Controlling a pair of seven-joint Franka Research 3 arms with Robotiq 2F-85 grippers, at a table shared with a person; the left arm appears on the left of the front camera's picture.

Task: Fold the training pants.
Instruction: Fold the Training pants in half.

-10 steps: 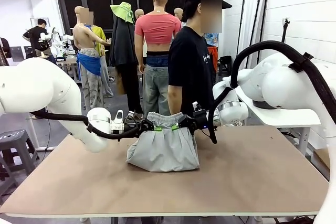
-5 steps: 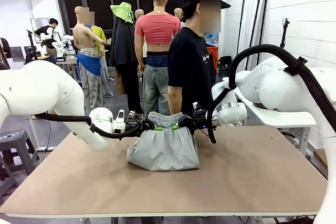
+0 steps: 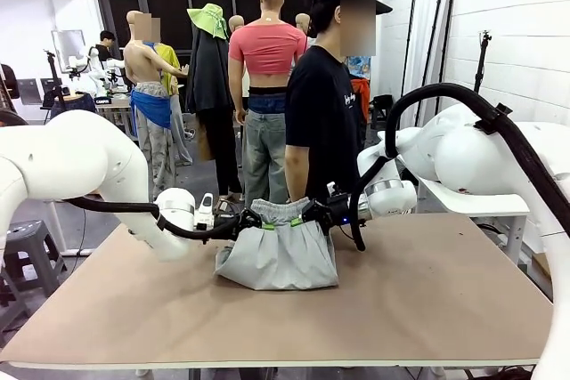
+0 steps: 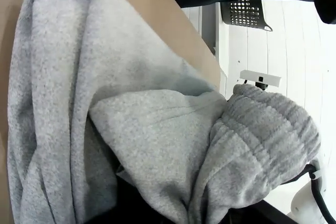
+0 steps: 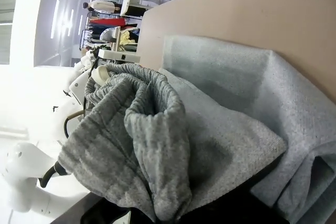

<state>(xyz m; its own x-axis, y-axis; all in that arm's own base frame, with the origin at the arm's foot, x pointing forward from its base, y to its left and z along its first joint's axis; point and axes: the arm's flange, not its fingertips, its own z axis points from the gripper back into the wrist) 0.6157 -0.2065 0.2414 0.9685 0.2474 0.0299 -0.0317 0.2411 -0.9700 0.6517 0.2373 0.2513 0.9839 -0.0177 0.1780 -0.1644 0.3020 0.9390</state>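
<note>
The light grey training pants (image 3: 278, 254) lie bunched at the middle of the table's far side. Their gathered waistband (image 3: 279, 212) is held up off the board. My left gripper (image 3: 256, 220) is shut on the waistband's left end, my right gripper (image 3: 303, 217) on its right end. In the left wrist view the ribbed waistband (image 4: 268, 140) bulges at the right, with folded grey cloth (image 4: 68, 103) spread over the board. The right wrist view has the waistband (image 5: 136, 124) hanging in a loop at the left above the flat lower layer (image 5: 252, 93). Both grippers' fingers are buried in cloth.
A person in a black T-shirt (image 3: 322, 113) stands right behind the pants at the far edge. The brown tabletop (image 3: 427, 300) has bare room in front and on both sides. A black mesh basket (image 4: 244, 13) sits on the white side table by the wall.
Both grippers have sunk a little with the waistband, and the waistband now sits lower over the pile. The grips have not changed.
</note>
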